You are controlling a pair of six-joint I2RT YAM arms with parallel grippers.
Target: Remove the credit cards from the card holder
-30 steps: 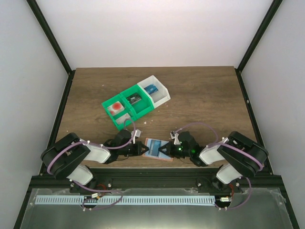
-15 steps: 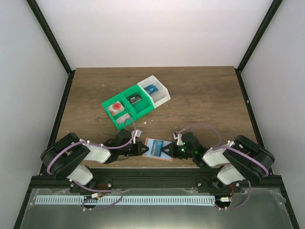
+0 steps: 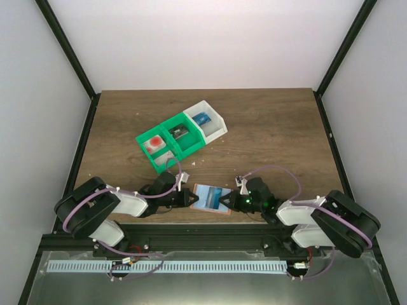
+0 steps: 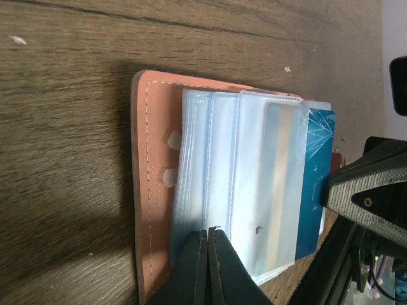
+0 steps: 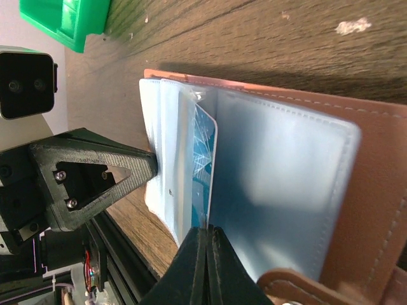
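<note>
The salmon-brown card holder (image 3: 219, 211) lies open near the table's front edge, between the two grippers. It also shows in the left wrist view (image 4: 152, 190) and the right wrist view (image 5: 375, 184). Its clear plastic sleeves (image 4: 254, 190) fan up. My left gripper (image 3: 190, 199) is shut on the near edge of the sleeves (image 4: 208, 232). A pale blue patterned credit card (image 4: 313, 184) sticks out of the sleeves on the right. My right gripper (image 3: 230, 202) is shut on that card's edge (image 5: 205, 159), its tips (image 5: 208, 230) beside a bluish sleeve (image 5: 280, 184). Other cards are hidden in the sleeves.
A green-and-white four-compartment bin (image 3: 164, 141) holding small red, black and blue cards stands behind the wallet at mid table; its corner shows in the right wrist view (image 5: 63, 22). The table's front rail (image 3: 203, 238) runs just in front of the grippers.
My right arm has drawn back to the right, its gripper sliding right along the wallet, and more blue card shows. My left gripper and the wallet have stayed put.
</note>
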